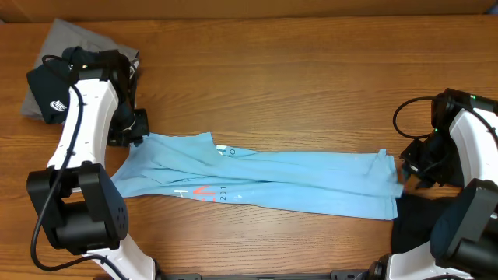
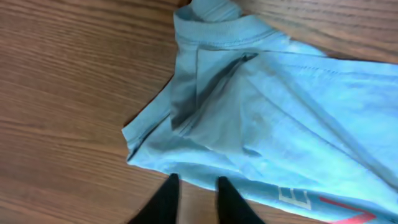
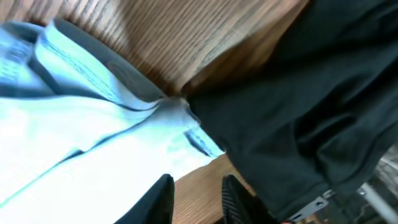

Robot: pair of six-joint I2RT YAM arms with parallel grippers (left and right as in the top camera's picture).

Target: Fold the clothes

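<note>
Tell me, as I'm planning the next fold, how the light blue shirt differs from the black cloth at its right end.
The light blue shirt lies stretched in a long folded band; the black cloth lies rumpled. The light blue shirt bears printed lettering; the black cloth shows none. Both are soft fabric on the wooden table, touching at that end.

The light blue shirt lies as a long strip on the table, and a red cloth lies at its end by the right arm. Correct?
No: that cloth is black, not red, as the right wrist view shows. The light blue shirt does lie as a long strip on the table.
</note>
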